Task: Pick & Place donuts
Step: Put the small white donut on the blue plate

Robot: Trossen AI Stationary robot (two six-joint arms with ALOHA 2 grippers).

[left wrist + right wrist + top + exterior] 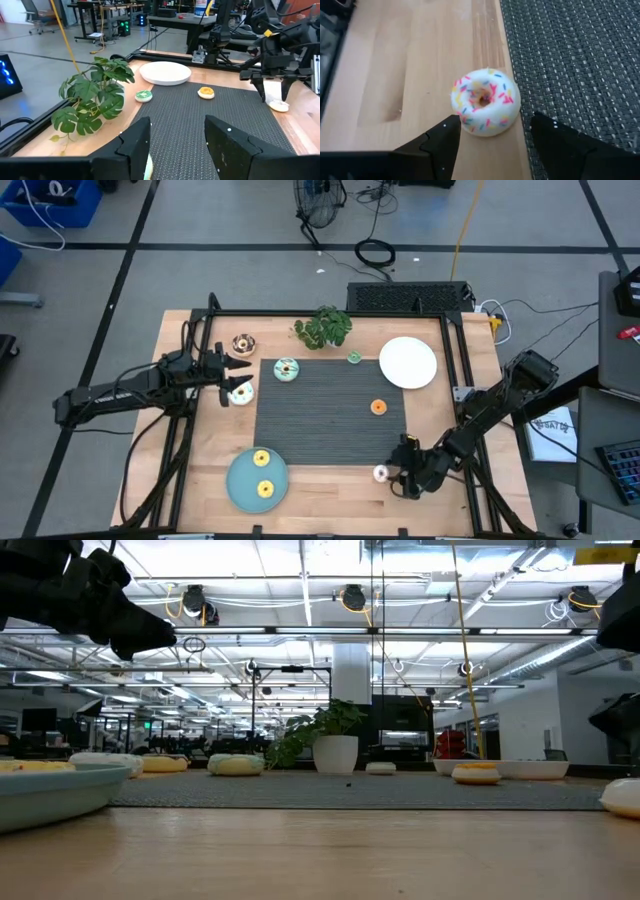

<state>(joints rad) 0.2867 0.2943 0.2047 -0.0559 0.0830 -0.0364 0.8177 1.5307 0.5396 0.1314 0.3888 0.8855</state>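
Observation:
A white donut with sprinkles (485,102) lies on the bare wood at the mat's near right corner (381,473). My right gripper (495,137) is open just above and behind it (398,475), one finger to each side, not touching. My left gripper (238,372) is open and empty above the table's left part, over a white-and-green donut (240,393). A brown donut (243,344), a teal donut (286,370), a small green donut (354,357) and an orange donut (378,407) lie apart. Two yellow donuts (261,457) (266,489) rest on the teal plate (238,480).
A dark ribbed mat (330,415) covers the table's middle. A white plate (408,363) lies at the far right, and a potted plant (323,328) stands at the far edge. Black frame rails (460,370) run along the table's sides.

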